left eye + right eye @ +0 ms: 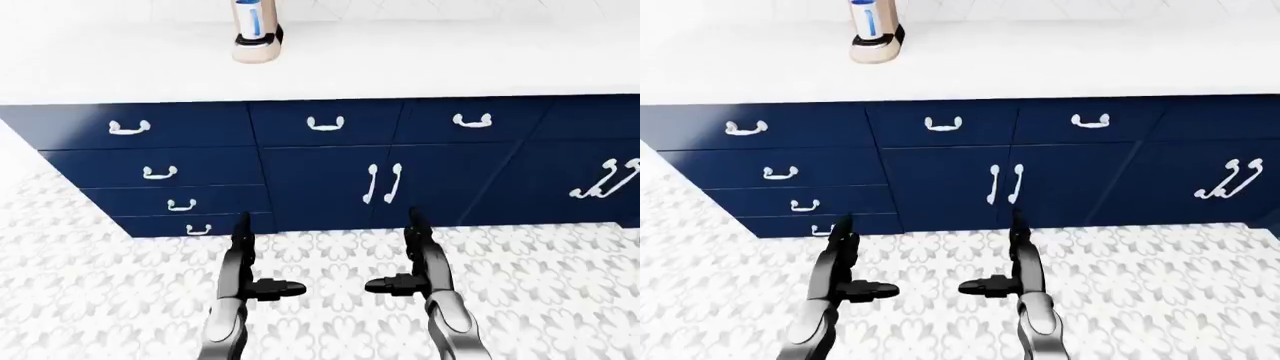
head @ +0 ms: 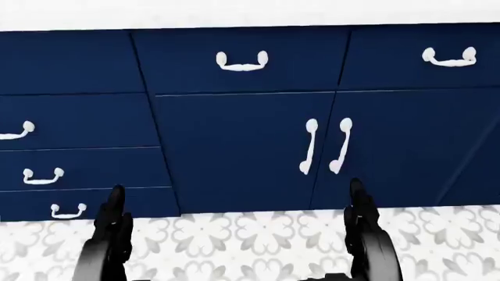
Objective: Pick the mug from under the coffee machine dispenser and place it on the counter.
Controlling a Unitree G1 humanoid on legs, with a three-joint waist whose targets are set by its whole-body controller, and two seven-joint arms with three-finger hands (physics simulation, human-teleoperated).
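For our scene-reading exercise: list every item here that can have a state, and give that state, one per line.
Left robot hand: open, empty, over the floor.
Right robot hand: open, empty, over the floor.
Navy blue cabinet drawers: shut.
Navy blue double cabinet doors: shut.
Beige-based appliance on the white counter: upright.

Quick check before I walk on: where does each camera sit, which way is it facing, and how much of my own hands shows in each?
Left-eye view: on the head, angled down at the white counter, navy cabinets and patterned floor; left hand and right hand both show, fingers open, empty.
Right-eye view: the same scene shifted slightly left; same hands.
Head view: pitched lower and tighter on the cabinets; only dark hand tops at the bottom edge.
Shared: the eye views both catch a beige-based appliance at the top left; the mug is visible on its base.
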